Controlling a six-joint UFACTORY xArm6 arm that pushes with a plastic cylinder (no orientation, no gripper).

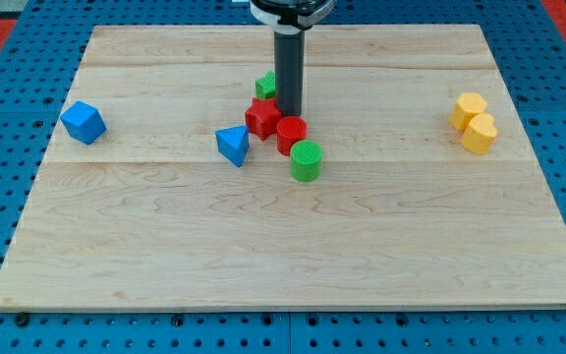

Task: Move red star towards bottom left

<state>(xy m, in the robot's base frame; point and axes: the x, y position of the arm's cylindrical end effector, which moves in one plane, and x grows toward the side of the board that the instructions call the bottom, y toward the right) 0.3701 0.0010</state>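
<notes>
My tip [290, 115] sits just behind the red star [261, 118], on its upper-right side, so a push runs toward the bottom left. The rod carries nothing. The star is mid-board, beside the red cylinder [291, 135], with the green star [266, 85] behind and the blue wedge-like block [232, 145] in its path.

On the surface [263, 256], my tip [290, 115] stands just right of the red star [261, 117], with the green star [266, 85] behind them. The red cylinder [291, 134] sits just below the tip, the green cylinder [306, 160] before it. The blue wedge [232, 145] lies left of the red star, the blue cube [83, 122] far left, two yellow blocks [473, 122] far right
</notes>
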